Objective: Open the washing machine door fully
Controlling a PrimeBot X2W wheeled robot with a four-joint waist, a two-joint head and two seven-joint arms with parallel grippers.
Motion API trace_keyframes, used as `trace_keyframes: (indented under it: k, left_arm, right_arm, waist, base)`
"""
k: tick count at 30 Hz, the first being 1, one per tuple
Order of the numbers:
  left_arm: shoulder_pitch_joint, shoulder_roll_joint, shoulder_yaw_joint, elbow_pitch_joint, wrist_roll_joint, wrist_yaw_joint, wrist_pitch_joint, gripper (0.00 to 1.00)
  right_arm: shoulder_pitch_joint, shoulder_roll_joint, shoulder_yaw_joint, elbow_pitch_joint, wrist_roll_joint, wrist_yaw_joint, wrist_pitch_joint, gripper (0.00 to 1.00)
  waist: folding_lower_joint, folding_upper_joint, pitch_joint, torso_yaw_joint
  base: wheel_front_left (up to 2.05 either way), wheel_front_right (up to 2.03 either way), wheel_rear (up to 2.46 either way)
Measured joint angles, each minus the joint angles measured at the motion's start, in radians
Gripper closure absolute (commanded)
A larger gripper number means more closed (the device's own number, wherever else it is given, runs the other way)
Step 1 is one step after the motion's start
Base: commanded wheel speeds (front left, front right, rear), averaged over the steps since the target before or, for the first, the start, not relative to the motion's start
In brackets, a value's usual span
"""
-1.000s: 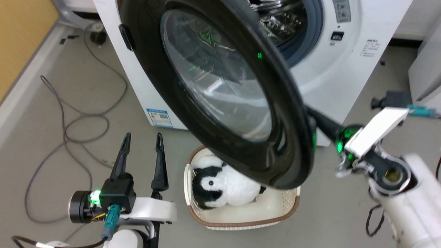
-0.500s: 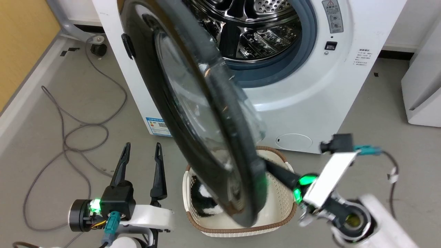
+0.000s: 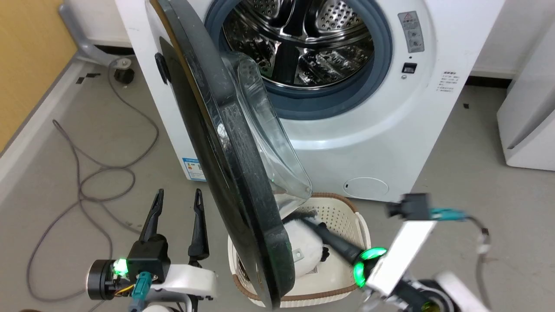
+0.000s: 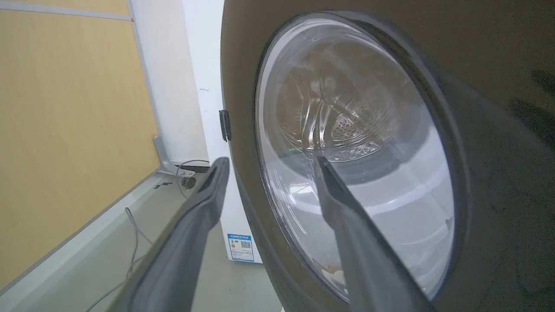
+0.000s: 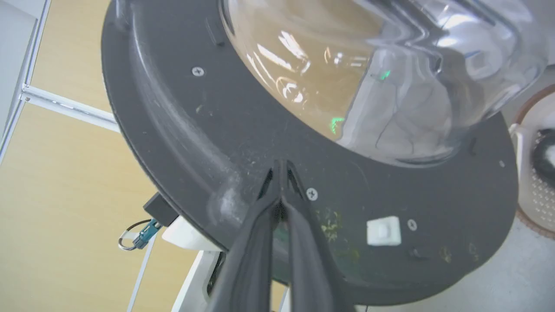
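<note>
The white washing machine (image 3: 390, 130) stands with its steel drum (image 3: 303, 47) exposed. Its black washing machine door (image 3: 225, 143) is swung out to the left and shows almost edge-on, the clear glass bowl (image 3: 273, 147) bulging right. My right gripper (image 3: 305, 221) is shut, with its tips pressed against the door's dark inner face (image 5: 260, 117) just below the bowl (image 5: 390, 65); the right gripper (image 5: 280, 164) holds nothing. My left gripper (image 3: 179, 193) stands open at the lower left, beside the door's outer face. In the left wrist view, the left gripper (image 4: 271, 159) is close to the door (image 4: 498, 173).
A white basket (image 3: 342, 216) holding a black-and-white plush (image 3: 303, 247) sits on the floor under the door's lower edge. Grey cables (image 3: 86, 182) loop over the floor at left, by a yellow wall (image 3: 26, 52). Another white appliance (image 3: 529, 121) stands at right.
The door has swung further open, from facing me to nearly edge-on. My right gripper followed it leftward and down, tips on its inner face. The head view shifted. The left gripper stayed put.
</note>
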Motion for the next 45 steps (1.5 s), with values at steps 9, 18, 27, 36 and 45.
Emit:
trace_keyframes:
  k: [9,18,27,36,45]
  left_arm:
    - [0.021,0.000,0.012,0.006,0.000,0.000,0.000,0.00]
    - [0.038,0.000,0.035,0.003,0.004,-0.005,0.000,0.00]
    - [0.039,0.000,0.043,-0.003,0.010,-0.007,0.000,0.00]
    - [0.039,0.000,0.041,-0.003,0.010,-0.007,0.000,0.00]
    - [0.041,0.000,0.044,-0.002,0.010,-0.007,0.000,0.00]
  right_arm:
    - [0.004,-0.078,-0.139,-0.043,-0.174,0.000,-0.386,1.00]
    - [0.027,-0.088,-0.369,-0.020,-0.544,0.000,-0.592,1.00]
    - [0.143,0.053,-0.554,-0.201,-1.236,0.001,-0.593,1.00]
    - [0.270,0.116,-0.592,-0.135,-1.351,0.004,-0.593,1.00]
    - [0.309,0.142,-0.645,-0.012,-1.388,0.005,-0.592,0.00]
  waist:
    - [0.0000,0.0000,-0.028,-0.025]
    - [0.0001,0.0000,-0.041,-0.058]
    - [0.0001,0.0000,-0.035,-0.080]
    - [0.0001,0.0000,-0.037,-0.083]
    - [0.0001,0.0000,-0.042,-0.081]
  base:
    - [0.00,0.00,0.00]
    - [0.00,0.00,0.00]
    - [0.00,0.00,0.00]
    - [0.00,0.00,0.00]
    - [0.00,0.00,0.00]
